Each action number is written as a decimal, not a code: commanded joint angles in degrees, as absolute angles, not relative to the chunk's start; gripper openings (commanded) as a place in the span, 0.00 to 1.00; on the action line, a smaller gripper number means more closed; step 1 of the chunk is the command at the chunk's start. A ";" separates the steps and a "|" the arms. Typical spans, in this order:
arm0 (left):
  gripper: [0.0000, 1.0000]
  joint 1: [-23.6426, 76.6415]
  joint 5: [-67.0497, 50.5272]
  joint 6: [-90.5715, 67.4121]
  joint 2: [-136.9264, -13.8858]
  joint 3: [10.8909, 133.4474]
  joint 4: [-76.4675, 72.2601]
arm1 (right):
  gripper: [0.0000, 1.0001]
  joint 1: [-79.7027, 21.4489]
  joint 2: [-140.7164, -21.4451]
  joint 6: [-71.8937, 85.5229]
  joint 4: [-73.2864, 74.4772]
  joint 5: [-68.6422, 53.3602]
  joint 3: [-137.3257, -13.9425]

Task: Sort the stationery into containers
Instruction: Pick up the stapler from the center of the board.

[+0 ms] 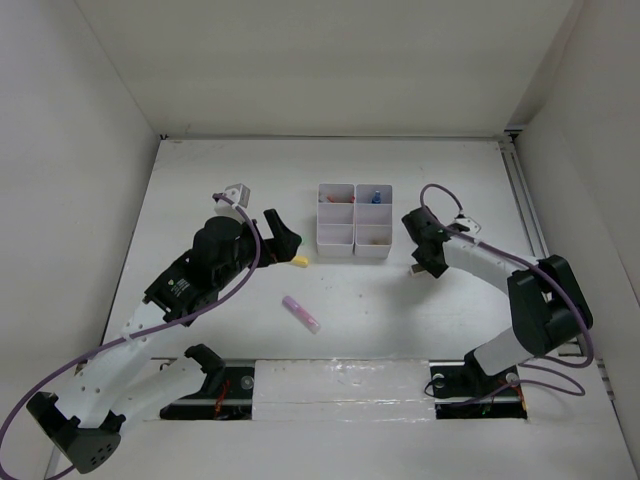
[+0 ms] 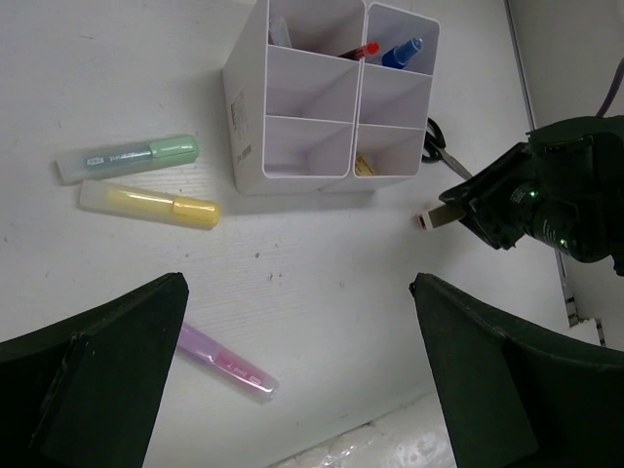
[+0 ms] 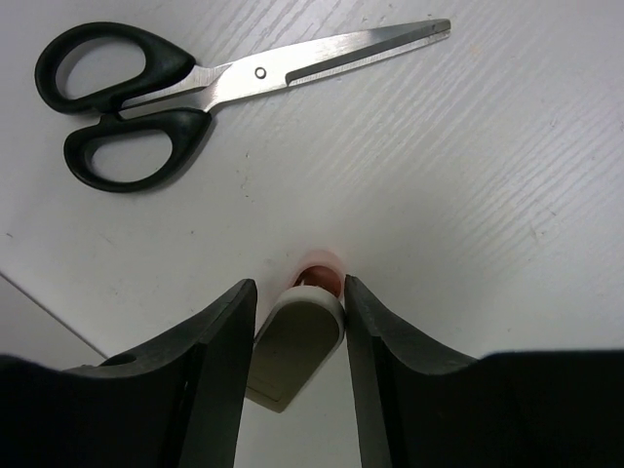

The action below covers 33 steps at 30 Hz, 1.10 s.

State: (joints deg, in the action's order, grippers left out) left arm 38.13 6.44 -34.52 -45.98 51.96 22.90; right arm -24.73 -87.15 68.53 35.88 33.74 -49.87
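Stationery is judged partly sorted. A red pen (image 2: 361, 51) and a blue piece (image 2: 402, 54) stand in the far cells of the organiser tray (image 1: 354, 222). Something small and yellowish lies in a near cell, too small to be named.

The step in hand is taken to be the grasping of the eraser block (image 3: 297, 346). It is between the closing fingers of the right gripper (image 1: 418, 262), at about 4 o'clock of the tray in the overhead view. The next move is judged to call for a lift over the tray's thin rim, an alignment above one cell, and a release.

The left gripper (image 2: 297, 322) is spread wide and holds nothing. It hangs at 9 o'clock of the tray, above the yellow highlighter (image 2: 151, 205).

Left for sorting:
- The green highlighter (image 2: 127, 158) lies just beside the yellow one.
- The pink highlighter (image 1: 300, 313) lies at 7 o'clock of the tray, well apart from it.
- The scissors (image 3: 195, 88) lie flat at 11 o'clock of the eraser in the right wrist view.

The tray is smooth white moulded plastic with square cells. The highlighters are stubby, with frosted translucent barrels. The scissors have bright steel blades and glossy black loop handles. The eraser is matte beige with a rounded end and is expected to give slightly under the grip. The table (image 3: 507, 195) is white with a faint streaked grain.
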 commanded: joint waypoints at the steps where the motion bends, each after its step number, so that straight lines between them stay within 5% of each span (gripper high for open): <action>1: 1.00 37.97 5.98 -33.66 -45.09 51.33 20.74 | 0.46 -24.35 -87.80 66.53 33.13 32.52 -50.36; 7: 1.00 37.97 5.98 -33.66 -45.09 51.33 20.74 | 0.28 -24.35 -88.33 66.53 35.33 31.99 -51.42; 11: 1.00 37.97 5.98 -33.66 -44.57 51.33 20.74 | 0.00 -24.35 -88.85 66.53 35.86 31.99 -51.94; 33: 1.00 37.97 -17.21 -31.90 -49.48 44.39 5.02 | 0.00 -30.93 -65.23 53.80 29.54 31.03 -46.76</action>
State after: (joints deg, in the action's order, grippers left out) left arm 38.13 -10.55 -32.14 -49.47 45.78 12.51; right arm -30.09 -68.66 57.98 33.21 31.38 -47.57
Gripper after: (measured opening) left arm 0.997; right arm 0.395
